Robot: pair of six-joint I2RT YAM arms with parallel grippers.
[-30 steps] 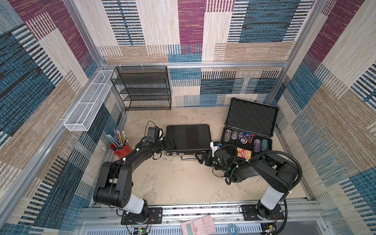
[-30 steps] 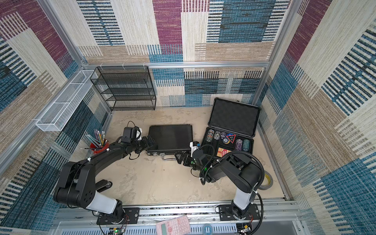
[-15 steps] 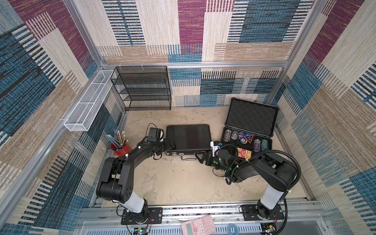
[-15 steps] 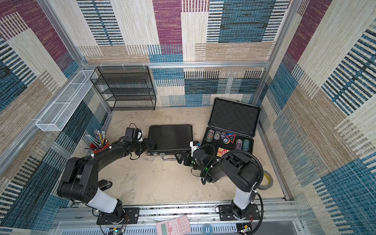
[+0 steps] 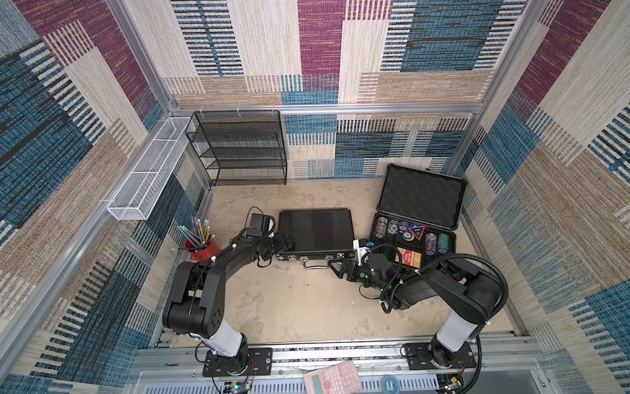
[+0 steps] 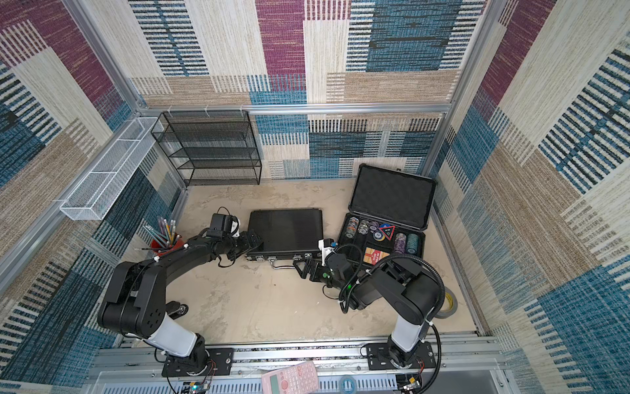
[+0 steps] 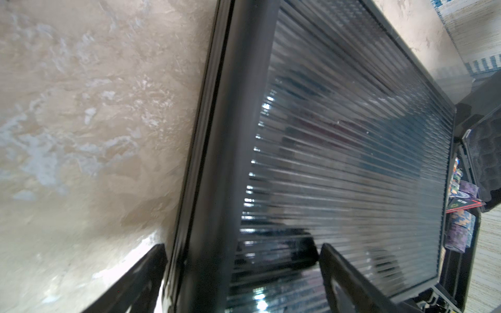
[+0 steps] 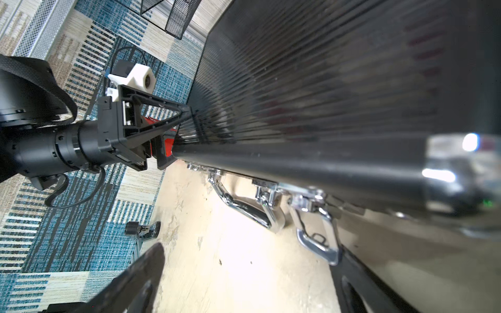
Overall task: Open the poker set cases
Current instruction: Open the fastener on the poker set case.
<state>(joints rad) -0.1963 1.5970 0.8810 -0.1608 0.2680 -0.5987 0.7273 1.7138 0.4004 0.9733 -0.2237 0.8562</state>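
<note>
The slim black ribbed case [image 5: 317, 232] lies flat in the middle of the floor with its lid down. My left gripper [image 5: 284, 240] is open at the case's left edge; in the left wrist view that edge [image 7: 211, 189] runs between its fingers [image 7: 141, 276]. My right gripper [image 5: 335, 266] is open, low in front of the case's right front corner. In the right wrist view one of its fingers [image 8: 360, 284] is beside a silver latch [image 8: 317, 238]. The thicker case [image 5: 412, 238] at the right stands open with its lid [image 5: 422, 196] upright, showing chips.
A black mesh rack [image 5: 238, 150] stands at the back wall and a white wire basket [image 5: 150, 170] hangs on the left wall. A red cup of pencils [image 5: 201, 245] is behind the left arm. The slim case's chrome handle [image 5: 315, 266] lies on the floor. A tape roll [image 6: 446, 302] lies at the right.
The left arm's elbow has shifted a little while its gripper stays at the slim case's left edge. The right gripper has hardly moved.
</note>
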